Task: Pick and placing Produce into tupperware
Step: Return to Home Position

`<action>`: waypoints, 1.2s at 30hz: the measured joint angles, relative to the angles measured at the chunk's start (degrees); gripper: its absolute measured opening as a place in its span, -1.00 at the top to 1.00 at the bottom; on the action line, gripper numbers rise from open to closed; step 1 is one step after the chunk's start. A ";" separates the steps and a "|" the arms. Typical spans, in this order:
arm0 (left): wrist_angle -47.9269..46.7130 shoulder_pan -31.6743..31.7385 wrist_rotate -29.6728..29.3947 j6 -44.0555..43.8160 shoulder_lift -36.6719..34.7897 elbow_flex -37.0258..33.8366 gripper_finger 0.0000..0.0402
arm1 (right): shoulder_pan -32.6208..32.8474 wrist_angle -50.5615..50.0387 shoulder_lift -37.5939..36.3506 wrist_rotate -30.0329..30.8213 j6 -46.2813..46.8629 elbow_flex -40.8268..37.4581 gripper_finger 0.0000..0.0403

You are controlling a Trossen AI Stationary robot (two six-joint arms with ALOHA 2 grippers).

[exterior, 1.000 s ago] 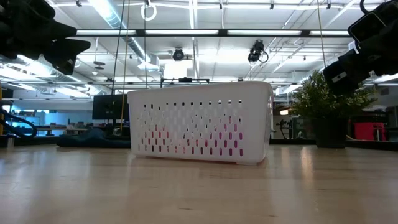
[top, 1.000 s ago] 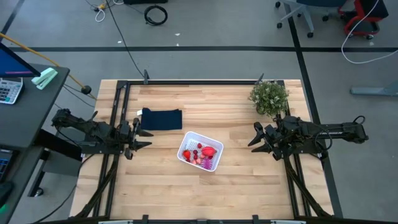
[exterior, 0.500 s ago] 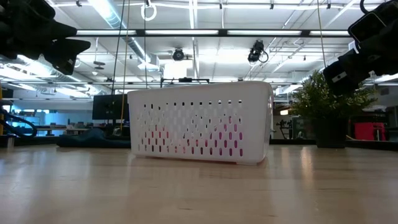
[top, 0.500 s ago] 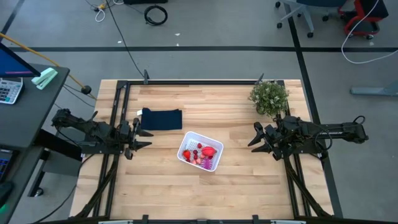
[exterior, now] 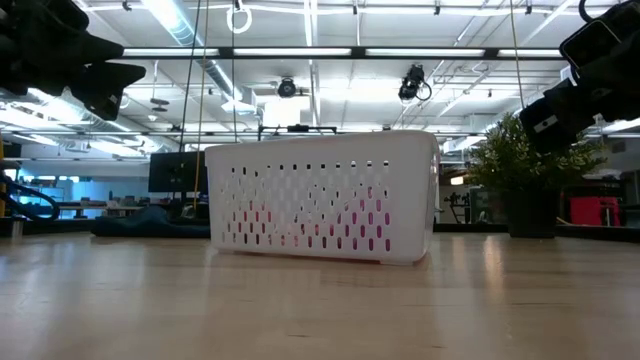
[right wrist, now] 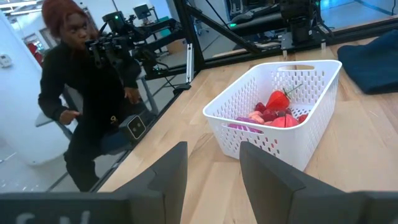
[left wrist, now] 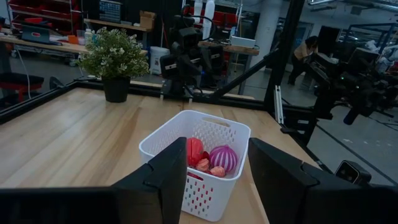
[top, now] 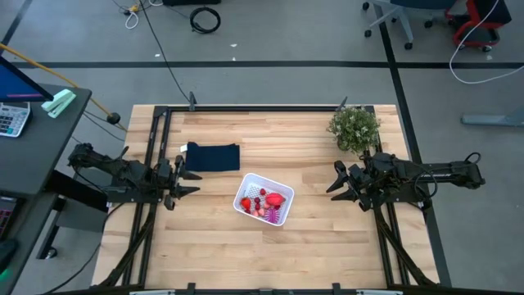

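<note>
Seen from above, my left gripper and right gripper hang over the wooden table's sides, fingers part open and empty. The tupperware sits mid-table holding the produce. Low down, ceiling lights run behind it. My wrists show a potted plant, a navy cloth and a person beyond the table.

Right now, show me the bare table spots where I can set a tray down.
Widest: the near strip in front of the bin. Also bare: the far edge between cloth and plant, and the gap from bin to right gripper. Crowded: cloth, left gripper and bin sit close.
</note>
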 joint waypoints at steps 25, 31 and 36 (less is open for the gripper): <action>0.00 -0.01 0.00 0.00 0.01 0.00 0.09 | -0.02 0.00 0.02 0.01 -0.06 0.00 0.23; 0.00 0.01 0.00 -0.01 0.01 0.00 0.10 | -0.02 0.00 0.00 0.00 -0.07 0.00 0.23; 0.00 -0.01 0.00 -0.02 0.01 0.02 0.12 | -0.02 0.00 0.00 0.00 -0.04 0.00 0.23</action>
